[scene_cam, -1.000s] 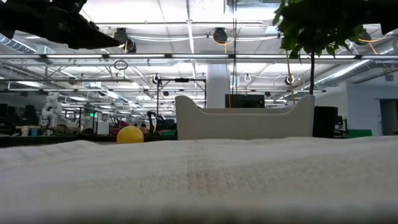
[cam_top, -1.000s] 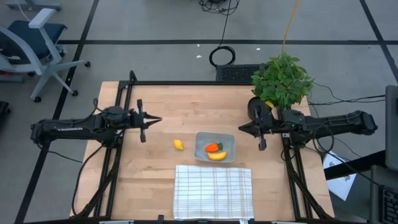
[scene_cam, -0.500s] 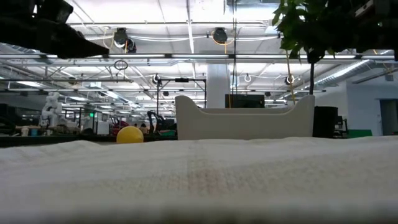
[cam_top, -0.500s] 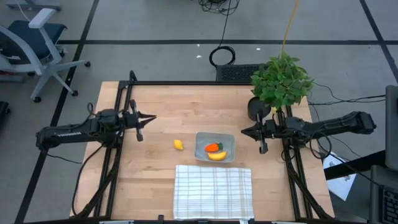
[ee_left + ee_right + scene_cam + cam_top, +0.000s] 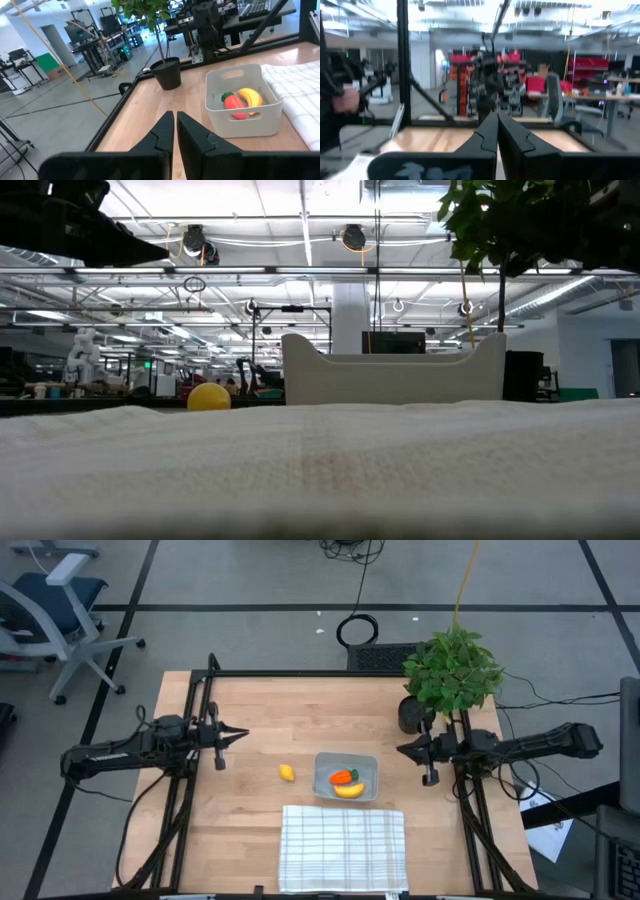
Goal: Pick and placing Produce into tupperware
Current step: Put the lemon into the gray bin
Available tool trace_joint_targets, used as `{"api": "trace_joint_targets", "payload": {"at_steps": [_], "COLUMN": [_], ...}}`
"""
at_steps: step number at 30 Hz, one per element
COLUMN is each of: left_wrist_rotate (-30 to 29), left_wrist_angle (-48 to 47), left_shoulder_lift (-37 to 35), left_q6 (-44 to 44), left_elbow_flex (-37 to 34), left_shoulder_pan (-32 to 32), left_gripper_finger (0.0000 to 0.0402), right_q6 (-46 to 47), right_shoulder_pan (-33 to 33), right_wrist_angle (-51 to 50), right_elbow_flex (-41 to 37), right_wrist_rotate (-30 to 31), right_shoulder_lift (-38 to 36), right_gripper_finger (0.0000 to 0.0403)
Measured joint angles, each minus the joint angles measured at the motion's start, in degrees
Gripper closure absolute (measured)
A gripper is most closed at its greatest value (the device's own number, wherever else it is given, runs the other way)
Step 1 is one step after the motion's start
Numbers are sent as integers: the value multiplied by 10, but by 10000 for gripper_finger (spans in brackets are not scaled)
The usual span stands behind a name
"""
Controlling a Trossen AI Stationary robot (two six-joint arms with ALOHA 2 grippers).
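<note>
Pale wood makes up the bench (image 5: pixel 270 715), and near its middle sits the tupperware (image 5: pixel 346 776), a shallow opaque container already holding the orange carrot (image 5: pixel 342 777) and the curved banana (image 5: pixel 349 790) side by side. One piece of produce is not yet in: the small rounded yellow fruit (image 5: pixel 287 772) lies on bare wood just beside the container, on the left arm's side, so the task looks about two-thirds done. A white checked cloth (image 5: pixel 343 848) lies flat at the near edge, just in front of the container. Neither arm is at work on the fruit; the left gripper (image 5: pixel 222 735) hangs over its own side of the bench, well apart from the fruit, its fingers (image 5: pixel 165 131) pressed together on nothing. The right gripper (image 5: pixel 418 751) hovers beside the potted plant (image 5: pixel 452 670), its fingers (image 5: pixel 487 132) likewise closed and empty. Since the yellow fruit lies nearer the left arm, that arm seems better placed to fetch it, and it would have to open first.
</note>
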Motion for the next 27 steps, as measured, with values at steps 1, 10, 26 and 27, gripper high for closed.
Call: {"api": "trace_joint_targets", "payload": {"at_steps": [1,10,26,27], "left_wrist_rotate": [0,1,-52,-52], "left_wrist_angle": [1,1,-8,-7], "left_shoulder_lift": [0,0,0,0], "left_q6": [0,0,8,10], "left_elbow_flex": [0,0,0,0], "left_shoulder_pan": [0,0,0,0], "left_gripper_finger": [376,376,376,376], "right_q6": [2,-6,-8,-8], "right_shoulder_pan": [0,0,0,-1], "right_wrist_angle": [-2,-10,-36,-38], "right_elbow_flex": [-2,-3,-4,-4], "right_wrist_rotate": [0,0,3,5], "right_shoulder_lift": [0,-9,-17,-17], "right_gripper_finger": [403,403,403,403]}}
